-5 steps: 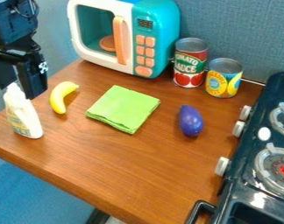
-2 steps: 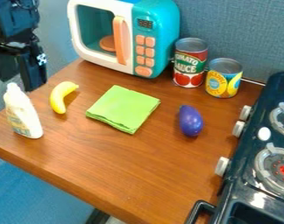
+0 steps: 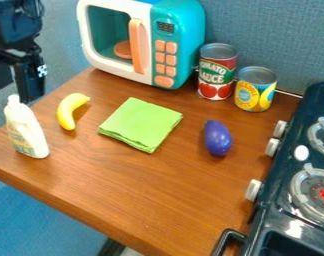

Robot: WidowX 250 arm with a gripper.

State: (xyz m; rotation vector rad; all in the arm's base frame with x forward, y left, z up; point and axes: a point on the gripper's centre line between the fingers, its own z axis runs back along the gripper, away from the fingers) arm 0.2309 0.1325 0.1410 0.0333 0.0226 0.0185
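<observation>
White and smooth, with a pale printed label, the bottle (image 3: 27,131) is the thing nearest your tool (image 3: 12,93). You have it at the left side of the wood-grained bench (image 3: 144,190), close to the edge. It stands upright on its base, narrow cap upward, shoulders widening into a flattened body; seen from your camera, its long axis slants from the cap at upper left down to the base at lower right. Your tool, matt black and angular, hangs just above and behind the cap at the upper left, its two fingers spread with a gap between them.

Just right of the bottle you'll see the banana (image 3: 69,111), smooth and yellow, bowed so that its hollow side faces right. Next comes the green cloth (image 3: 140,124), soft and folded into a layered square, one corner pointing toward you. Farther right lies the glossy purple eggplant (image 3: 218,138), a plump oval whose narrower end points toward the cans. Those are two metal cylinders, the taller tomato can (image 3: 217,72) and the squat yellow can (image 3: 255,90), upright near the fabric-like wall (image 3: 265,37). Left of them sits the rounded teal-and-white microwave (image 3: 181,30); along your right runs the shiny black stove (image 3: 275,200).
</observation>
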